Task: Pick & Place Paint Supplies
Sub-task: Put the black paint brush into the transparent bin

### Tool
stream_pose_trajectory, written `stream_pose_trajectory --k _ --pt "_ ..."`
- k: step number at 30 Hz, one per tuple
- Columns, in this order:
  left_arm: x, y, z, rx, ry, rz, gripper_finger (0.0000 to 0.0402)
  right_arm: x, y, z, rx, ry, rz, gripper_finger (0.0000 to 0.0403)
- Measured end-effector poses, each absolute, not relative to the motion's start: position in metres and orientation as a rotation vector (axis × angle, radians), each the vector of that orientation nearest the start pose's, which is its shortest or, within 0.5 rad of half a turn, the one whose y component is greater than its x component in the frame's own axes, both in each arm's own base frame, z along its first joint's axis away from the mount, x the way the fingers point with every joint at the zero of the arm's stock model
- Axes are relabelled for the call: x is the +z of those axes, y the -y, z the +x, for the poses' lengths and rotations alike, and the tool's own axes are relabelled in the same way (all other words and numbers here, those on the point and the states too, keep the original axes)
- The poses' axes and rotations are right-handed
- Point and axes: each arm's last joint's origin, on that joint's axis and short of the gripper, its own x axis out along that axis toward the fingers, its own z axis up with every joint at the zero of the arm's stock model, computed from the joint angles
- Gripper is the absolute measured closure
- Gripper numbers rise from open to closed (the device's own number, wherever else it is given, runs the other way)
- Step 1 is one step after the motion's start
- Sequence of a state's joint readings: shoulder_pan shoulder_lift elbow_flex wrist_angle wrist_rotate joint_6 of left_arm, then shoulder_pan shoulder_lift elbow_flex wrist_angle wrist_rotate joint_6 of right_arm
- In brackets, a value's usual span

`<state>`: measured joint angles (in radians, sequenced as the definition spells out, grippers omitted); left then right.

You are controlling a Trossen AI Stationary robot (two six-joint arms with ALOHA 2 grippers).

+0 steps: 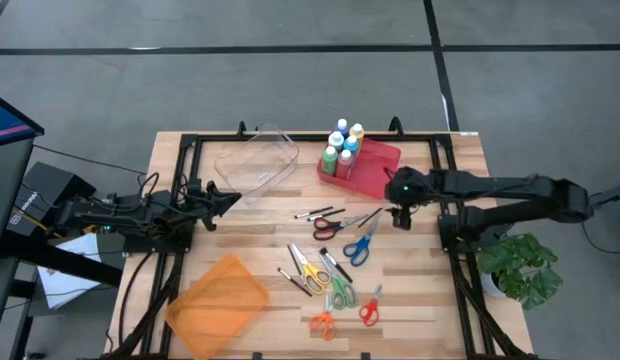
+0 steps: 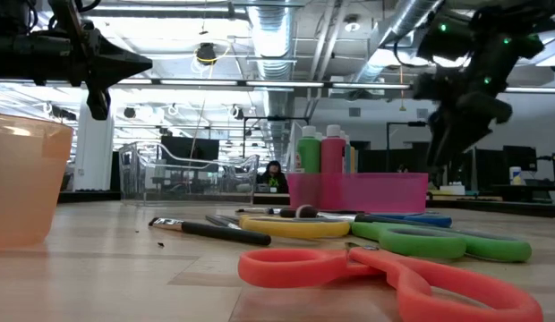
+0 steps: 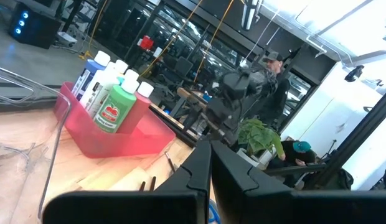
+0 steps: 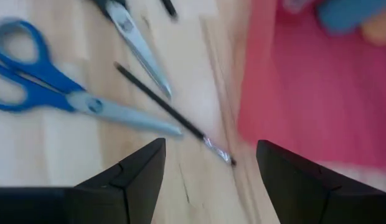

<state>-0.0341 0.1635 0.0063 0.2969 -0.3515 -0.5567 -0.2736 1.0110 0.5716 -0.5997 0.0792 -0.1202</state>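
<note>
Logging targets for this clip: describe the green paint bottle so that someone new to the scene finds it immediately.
Start at the red plastic tray on the far side of the wooden table, right of the clear plastic bin. White-capped paint bottles cluster in the tray's left end. The green plastic bottle stands at the cluster's near-left edge, towards the clear bin, and is the only one with an all-green body; its neighbours are pink, blue, teal, yellow or white.

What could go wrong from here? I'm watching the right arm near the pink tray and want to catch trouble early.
1. The right gripper, open, hangs by the pink tray; lowering there could catch the rim and shove the tray.
2. The paint bottles stand bunched in one corner, so grasping one may topple its neighbours.
3. A thin paintbrush and the blue scissors lie below and could get knocked.
</note>
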Motion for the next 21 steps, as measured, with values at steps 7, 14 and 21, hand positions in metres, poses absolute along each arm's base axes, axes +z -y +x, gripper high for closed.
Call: stream_pose_trajectory --k 7,14,21 --pt "0.179 -0.006 0.106 0.276 0.205 -0.575 0.0396 0.183 0.066 0.172 -0.432 -1.041 0.174 0.0154" --pt "0.177 -0.006 0.109 0.283 0.178 -0.571 0.0396 0.171 0.070 0.176 -0.557 -1.091 0.247 0.0154" --pt "0.176 -0.006 0.109 0.284 0.176 -0.571 0.0396 0.171 0.069 0.176 -0.693 -1.018 0.411 0.0154"
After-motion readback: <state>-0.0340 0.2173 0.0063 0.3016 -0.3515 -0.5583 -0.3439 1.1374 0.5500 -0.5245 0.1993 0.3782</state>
